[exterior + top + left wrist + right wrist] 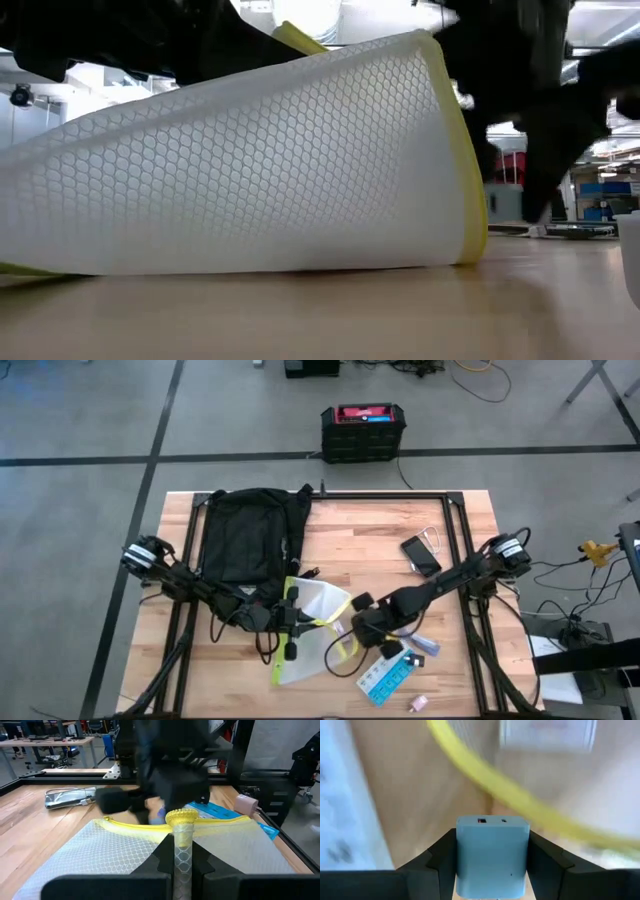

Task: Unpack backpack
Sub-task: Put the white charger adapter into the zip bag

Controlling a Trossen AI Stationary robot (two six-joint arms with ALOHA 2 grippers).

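Observation:
The black backpack lies flat at the table's far left. Toward the near edge from it lies a white mesh pouch with a yellow edge. My left gripper is shut on the pouch at its left side. My right gripper reaches in from the right over the pouch's right side. It is shut on a pale blue charger block. In the low view the pouch slopes up to one raised end, its low part on the table. My left gripper pinches a bunched fold of the pouch's mesh between its two fingers, and the yellow edge sticks out past the fingertips. The fingers come nearly level from the table's left. The rest of the pouch spreads on the table beyond them. My right gripper pinches the charger block by its two side faces between its two fingers. The face with the two ports points away from the wrist. The block sits straight in the hold, near the pouch's yellow edge.
A phone and a white cable lie at the far right. A blue packet, a small pink item and a pale blue item lie at the near right. A black-and-red box stands on the floor beyond the table.

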